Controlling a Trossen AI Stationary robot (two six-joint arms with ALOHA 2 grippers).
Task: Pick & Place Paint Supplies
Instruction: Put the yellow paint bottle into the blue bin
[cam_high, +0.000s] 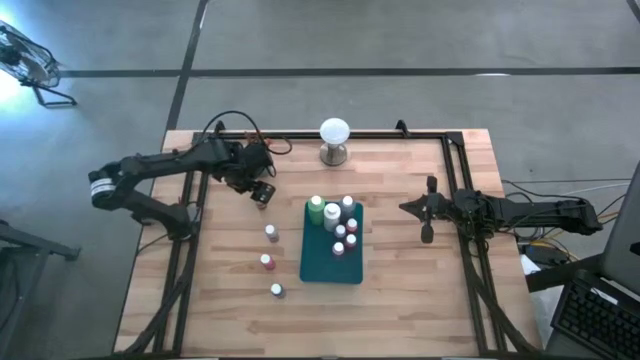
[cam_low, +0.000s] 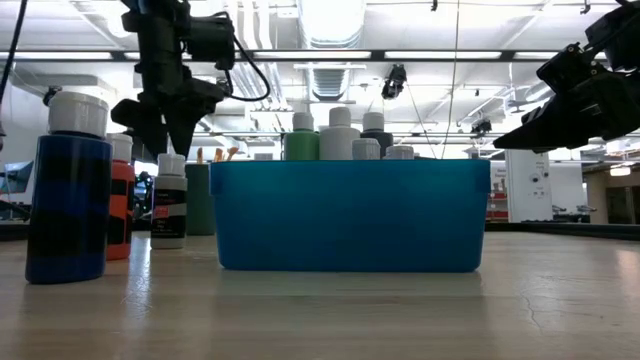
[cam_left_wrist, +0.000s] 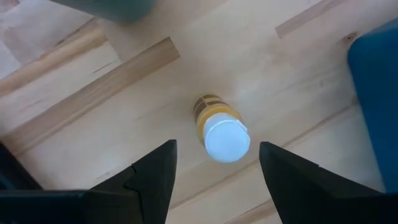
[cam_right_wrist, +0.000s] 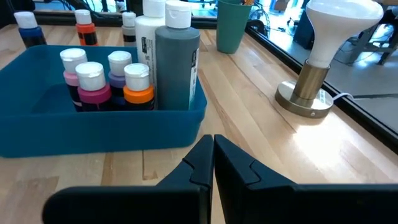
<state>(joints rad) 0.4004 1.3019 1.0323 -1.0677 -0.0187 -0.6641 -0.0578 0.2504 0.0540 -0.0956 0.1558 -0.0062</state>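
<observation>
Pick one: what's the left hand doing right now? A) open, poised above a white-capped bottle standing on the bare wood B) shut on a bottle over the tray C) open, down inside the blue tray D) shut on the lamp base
A: the left wrist view shows the left hand with its fingers apart, looking down on a white-capped bottle that stands on the wooden table, outside the blue tray.

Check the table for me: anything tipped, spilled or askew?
Nothing stands out. The bottles in the blue bin and the four loose bottles on the table all stand upright, caps on, and no paint shows on the wood.
</observation>
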